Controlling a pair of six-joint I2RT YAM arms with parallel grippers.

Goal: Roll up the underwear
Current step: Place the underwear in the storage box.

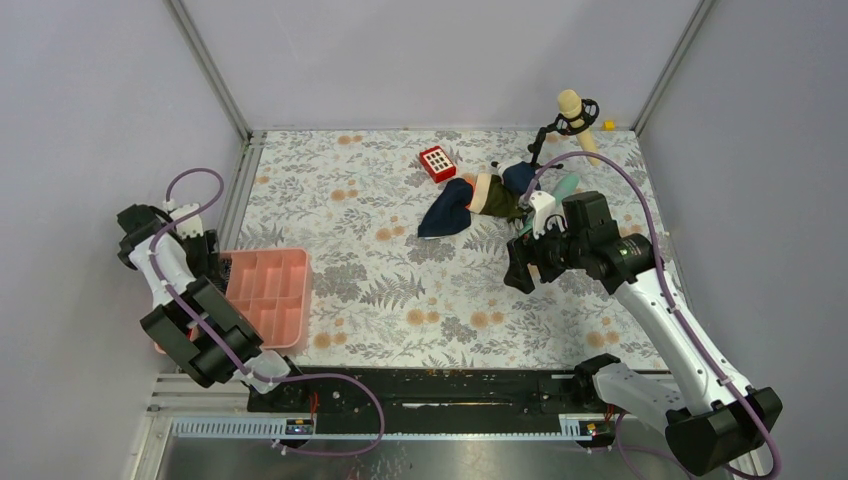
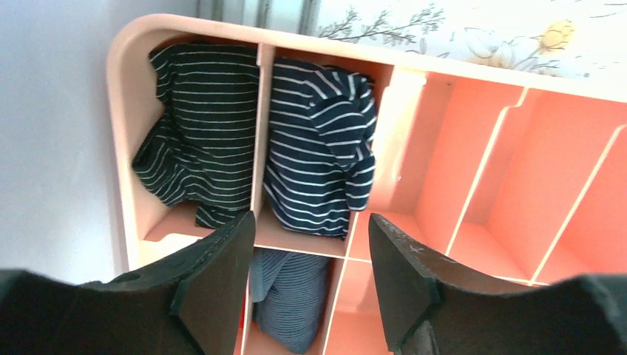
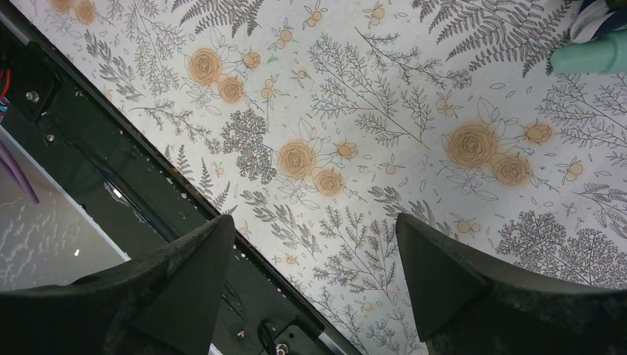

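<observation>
The underwear [image 2: 296, 296] is a rolled bundle of blue, finely striped cloth lying in a near compartment of the pink tray [image 2: 458, 185]. My left gripper [image 2: 310, 222] hovers just above it, open, with nothing between the fingers [image 2: 214, 288]. In the top view the left gripper [image 1: 205, 262] is over the left edge of the pink tray [image 1: 285, 300], and the underwear is hidden by the arm. My right gripper [image 3: 314, 220] is open and empty above the floral cloth about midway between the table's front and back; in the top view the right gripper [image 1: 520, 265] is right of centre.
Two dark garments with white stripes [image 2: 200, 133] [image 2: 322, 140] fill the tray's far-left compartments. At the back right lie a plain navy cloth [image 1: 447, 210], a green and tan garment [image 1: 492, 195], a red block [image 1: 437, 162] and a stand with a beige head [image 1: 570, 105]. A black rail [image 3: 89, 148] runs along the near edge.
</observation>
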